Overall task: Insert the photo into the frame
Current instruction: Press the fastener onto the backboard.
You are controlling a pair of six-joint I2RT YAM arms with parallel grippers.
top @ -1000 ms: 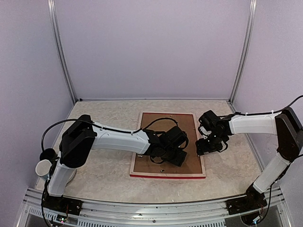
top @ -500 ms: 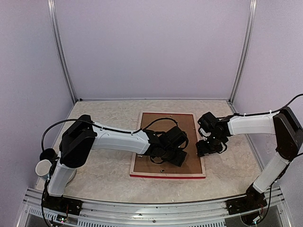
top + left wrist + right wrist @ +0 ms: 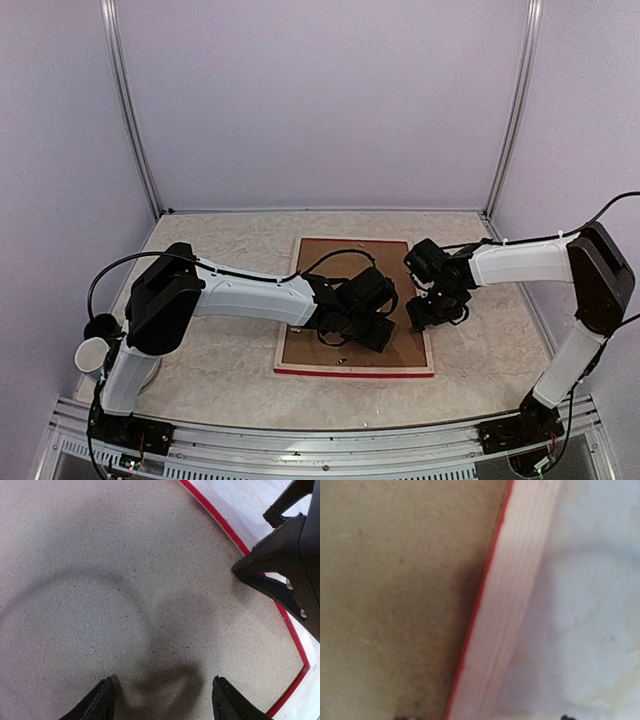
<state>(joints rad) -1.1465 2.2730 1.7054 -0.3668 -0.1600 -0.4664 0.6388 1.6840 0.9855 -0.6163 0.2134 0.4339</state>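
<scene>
**Q:** How far along is the job?

**A:** The frame (image 3: 350, 372) lies face down, its red edge nearest me. A brown backing board (image 3: 340, 255) fills its opening. I see no photo anywhere, so I judge it is already under that board, inside the frame, but I cannot confirm this. What remains is probably pressing the board home.

**Q:** And the pincers?

**A:** The left pincer (image 3: 162, 700) hangs over the frame's middle with its fingers spread and nothing between them. The right pincer (image 3: 430, 314) is at the frame's right rail, fingers apart and gripping nothing. I cannot tell whether it touches the rail.
</scene>
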